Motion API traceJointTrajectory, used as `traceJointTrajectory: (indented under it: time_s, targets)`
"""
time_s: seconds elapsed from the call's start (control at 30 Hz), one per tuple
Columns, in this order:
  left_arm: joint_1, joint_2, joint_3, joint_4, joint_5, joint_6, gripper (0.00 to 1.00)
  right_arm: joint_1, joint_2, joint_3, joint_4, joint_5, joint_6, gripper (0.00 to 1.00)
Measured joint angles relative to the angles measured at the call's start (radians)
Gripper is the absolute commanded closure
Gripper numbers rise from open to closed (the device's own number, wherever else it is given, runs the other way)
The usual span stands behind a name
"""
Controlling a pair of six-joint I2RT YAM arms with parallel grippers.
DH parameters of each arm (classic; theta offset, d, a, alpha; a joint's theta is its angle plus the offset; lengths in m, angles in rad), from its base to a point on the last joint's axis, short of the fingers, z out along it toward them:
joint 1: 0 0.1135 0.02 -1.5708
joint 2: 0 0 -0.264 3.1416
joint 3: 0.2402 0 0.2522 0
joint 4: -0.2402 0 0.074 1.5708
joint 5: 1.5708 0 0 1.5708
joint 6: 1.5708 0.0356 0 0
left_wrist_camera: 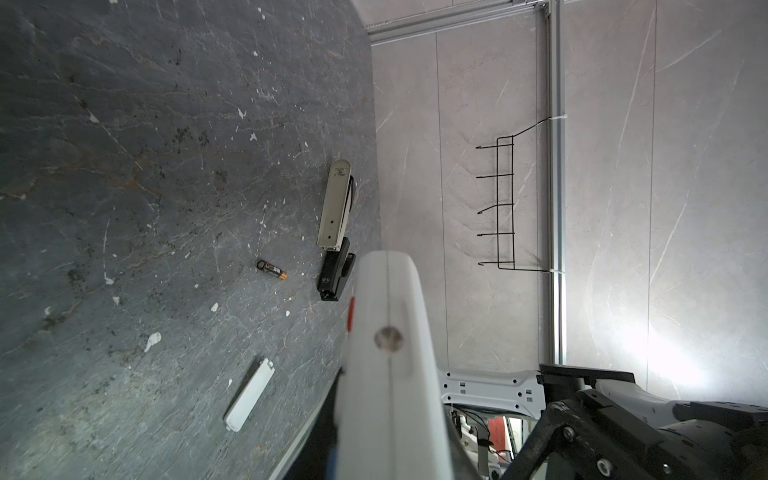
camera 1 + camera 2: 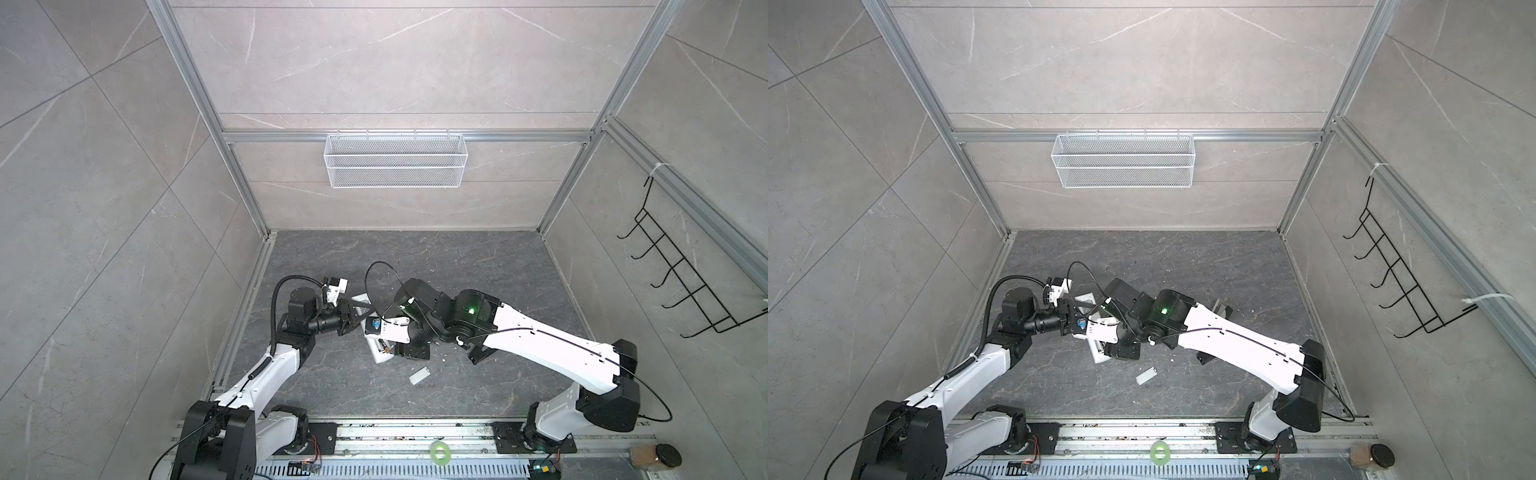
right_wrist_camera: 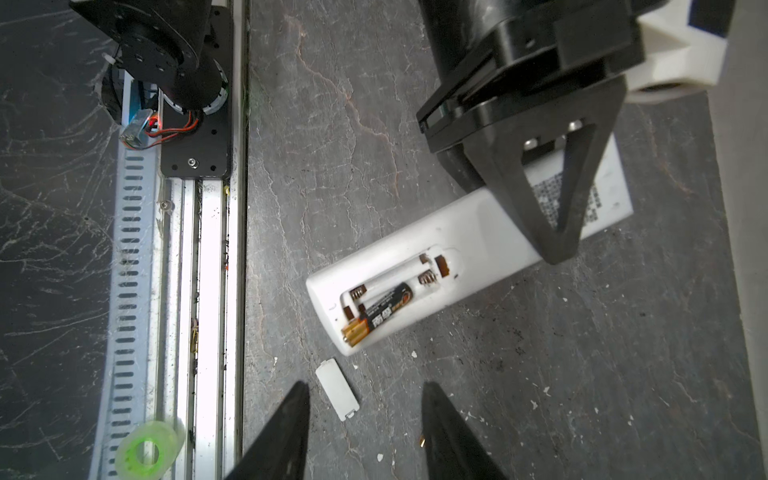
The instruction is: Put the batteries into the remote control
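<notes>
Remote control [image 3: 473,232] is back-up over the middle of the counter [image 2: 478,270], a touch left of centre, with the left jaws clenched on its far half. And look at that battery [image 3: 380,309] in the open bay: it lies slanted, gold end riding up over the near end wall, dark end short of the spring. Not seated! The right jaws hang released and empty just above, with the loose battery cover [image 3: 336,388] on the counter beneath them. Here's the danger: a push on the gold end alone could lever the cell up and flick it out, and any tilt of the remote could roll it off. The second battery [image 1: 271,269] lies out to the right, just beside the stapler [image 1: 334,208]. A careless sweep there could send it rolling, or knock the cover away.
</notes>
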Motion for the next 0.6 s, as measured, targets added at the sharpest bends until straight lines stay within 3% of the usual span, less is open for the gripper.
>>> traceJointTrajectory:
  time_s: [0.6]
  targets:
    - [0.0, 0.0, 0.061, -0.133, 0.075, 0.08, 1.0, 0.0, 0.022, -0.005, 0.017, -0.071, -0.122, 0.64]
